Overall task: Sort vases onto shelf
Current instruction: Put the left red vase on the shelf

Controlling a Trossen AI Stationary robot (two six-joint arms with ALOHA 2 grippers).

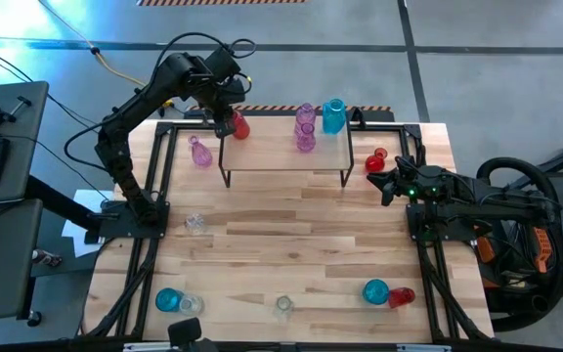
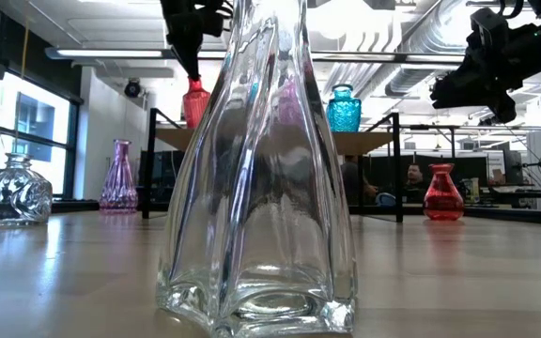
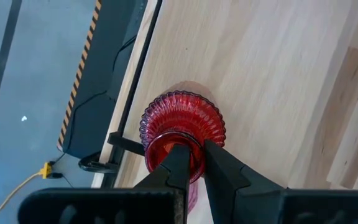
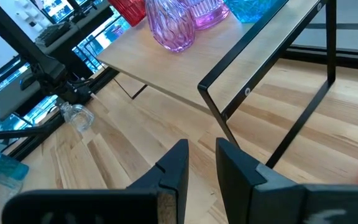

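At the shelf's [image 1: 286, 156] left end, the left gripper [image 1: 225, 119] is clamped on the neck of a ribbed red vase [image 1: 239, 126] whose base sits over the light wood top, though whether it touches the wood cannot be told; a pink vase [image 1: 200, 153] stands on the table [image 1: 291, 235] left of the shelf. Further along the shelf top stand two pink-purple vases [image 1: 305, 129] and a teal vase [image 1: 333, 115]. Right of the shelf, a second red vase [image 1: 376, 160] stands on the table, and just beside it the right gripper [image 1: 391, 182] hovers empty, its fingers only slightly parted.
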